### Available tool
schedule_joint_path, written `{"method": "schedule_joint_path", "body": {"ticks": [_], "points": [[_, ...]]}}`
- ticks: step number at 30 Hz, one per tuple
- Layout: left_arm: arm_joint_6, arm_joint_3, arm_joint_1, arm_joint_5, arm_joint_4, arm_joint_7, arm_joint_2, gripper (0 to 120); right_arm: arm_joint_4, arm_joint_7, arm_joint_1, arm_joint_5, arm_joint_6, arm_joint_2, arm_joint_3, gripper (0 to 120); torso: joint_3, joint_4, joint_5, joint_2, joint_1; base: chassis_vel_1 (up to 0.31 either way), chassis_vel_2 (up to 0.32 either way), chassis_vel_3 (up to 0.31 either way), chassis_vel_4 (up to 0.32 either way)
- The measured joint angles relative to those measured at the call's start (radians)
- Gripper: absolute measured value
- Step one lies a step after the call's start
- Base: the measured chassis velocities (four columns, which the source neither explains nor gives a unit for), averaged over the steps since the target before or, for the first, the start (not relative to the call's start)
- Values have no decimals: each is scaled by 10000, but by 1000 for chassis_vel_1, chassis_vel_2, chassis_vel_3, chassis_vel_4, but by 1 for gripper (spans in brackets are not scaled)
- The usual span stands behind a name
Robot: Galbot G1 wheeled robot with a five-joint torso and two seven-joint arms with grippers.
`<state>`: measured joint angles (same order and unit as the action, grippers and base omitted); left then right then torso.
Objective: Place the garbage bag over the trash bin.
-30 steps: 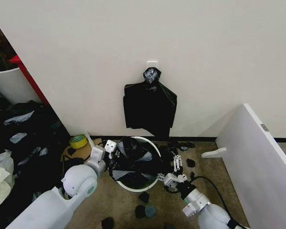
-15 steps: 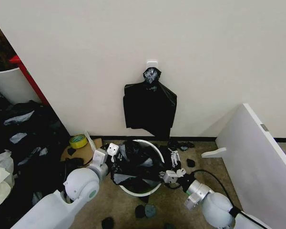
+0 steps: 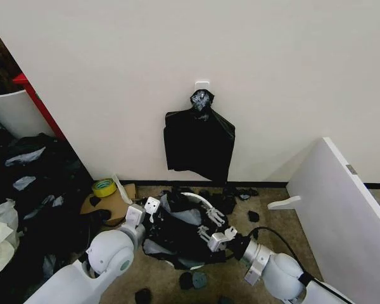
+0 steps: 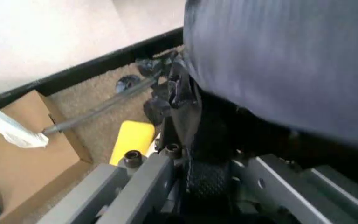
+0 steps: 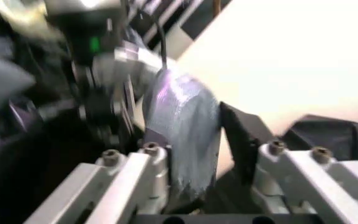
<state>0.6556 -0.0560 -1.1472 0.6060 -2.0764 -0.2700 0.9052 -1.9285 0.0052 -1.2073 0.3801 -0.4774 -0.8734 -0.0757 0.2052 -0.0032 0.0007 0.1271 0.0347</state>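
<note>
Standing on the beige carpet against the wall's black skirting, the trash bin [image 3: 201,201] is almost wholly wrapped: the garbage bag [image 3: 177,231], glossy and crinkled, is spread over its mouth and down its sides, leaving only a curved stretch of white rim bare at the far right. The left gripper [image 3: 147,211] is at the bin's left side, level with the bag's upper edge; in the left wrist view its grey fingers [image 4: 138,186] are closed on a bunched fold of the black film [image 4: 278,60], which runs between them and up into a broad taut sheet. The right gripper [image 3: 213,229] reaches in from the bin's right front, its white fingers lying on top of the bag; in the right wrist view a strip of shiny plastic [image 5: 185,121] passes between its two grey fingers [image 5: 126,182], which are still apart, closing on it. Directly above the bin, a flat bunch of black bags [image 3: 199,144] hangs from a white wall hook by a knotted, grey-flecked top. A roll of yellow tape [image 3: 104,187] sits on brown cardboard [image 3: 107,201] to the left of the bin, and small dark scraps [image 3: 199,278] lie on the carpet in front of it. A white board [image 3: 339,209] leans at the right, and a heap of black bags fills the floor at the far left.
</note>
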Motion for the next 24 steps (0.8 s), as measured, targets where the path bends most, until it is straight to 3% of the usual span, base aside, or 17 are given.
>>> {"method": "schedule_joint_path", "body": {"ticks": [5,11,14,16,20,24], "points": [[32,9,-119,-76,-15,35,1,5,-97,-595,-44,-1392,-180,-36,-111,22,0,0,1,0,0,0,0,0,0],[-79,-45,-513,-499,-206,434,-132,5,-46,-211,20,-3003,1320,-31,-193,0,-1,0,1,1,0,0,0,0,0],[-214,-74,-671,-739,-264,639,-191,5,68,21,90,-3419,1754,3,-177,0,-1,0,1,0,0,0,0,0,0],[-531,-137,-975,-1184,-369,972,-318,5,294,273,223,-4572,2381,104,-127,0,-1,0,1,0,0,0,0,0,0],[-766,-196,-1178,-1497,-445,1235,-401,5,371,342,297,-5524,2613,146,-111,0,0,0,1,0,0,0,0,0,0],[-1629,-362,-1503,-2478,-371,1993,-520,5,468,674,457,-6743,3144,140,-94,0,0,0,-2,0,0,0,0,0,0]]}}
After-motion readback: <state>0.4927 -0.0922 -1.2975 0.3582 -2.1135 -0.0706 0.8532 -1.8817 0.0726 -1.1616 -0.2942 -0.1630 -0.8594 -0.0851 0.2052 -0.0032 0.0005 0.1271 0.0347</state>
